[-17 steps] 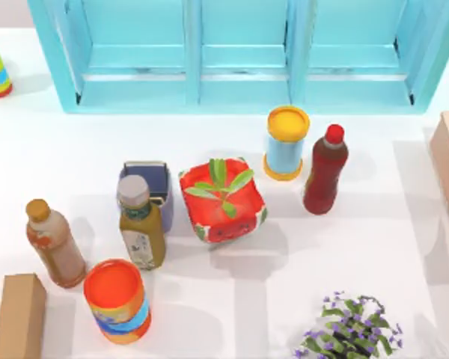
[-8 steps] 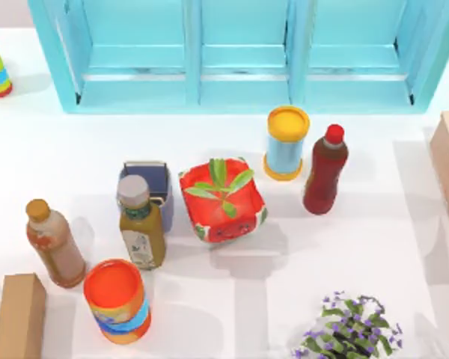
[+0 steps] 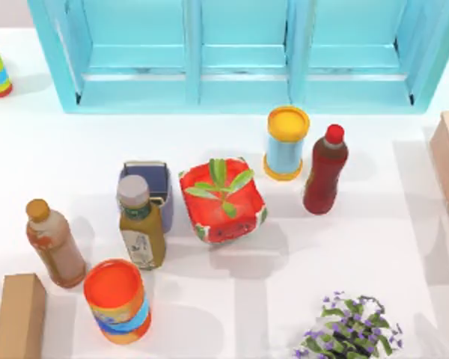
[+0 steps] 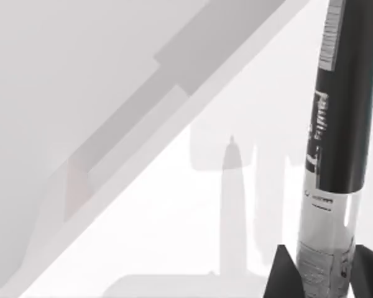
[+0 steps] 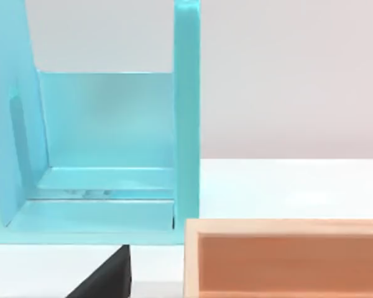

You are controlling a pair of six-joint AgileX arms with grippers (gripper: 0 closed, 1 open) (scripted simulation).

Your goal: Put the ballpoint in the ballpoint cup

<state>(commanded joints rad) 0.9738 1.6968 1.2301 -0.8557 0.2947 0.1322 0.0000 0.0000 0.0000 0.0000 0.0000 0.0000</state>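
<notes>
The teal shelf unit [image 3: 243, 56] runs along the back of the white desk [image 3: 404, 247], and its open bays loom over everything in front. Ahead of it the clutter is dense: the red watermelon pot [image 3: 223, 200] with its sprig sits just beside the ballpoint cup [image 3: 151, 185], and the green-labelled bottle [image 3: 140, 223] stands right against the cup's near side, partly overlapping it from above. A brown bottle [image 3: 54, 244] and an orange-topped can [image 3: 117, 299] crowd the same corner.

The left end effector [image 4: 319, 273] is pinching the ballpoint [image 4: 336, 136] near its silver lower end, the dark barrel rising well clear of the fingers above bare desk. The right end effector [image 5: 105, 279] rests by the wooden box [image 5: 286, 257] at the desk's right; I cannot tell how its fingers stand.

The cup's mouth looks the worry to me. It is small, hemmed in by taller neighbours, so a descent from the near side could clip the bottle cap and topple it. With so much pen beyond the grip, a slight tilt might make the tip strike the rim and skid out, or swing the pen in the fingers.
</notes>
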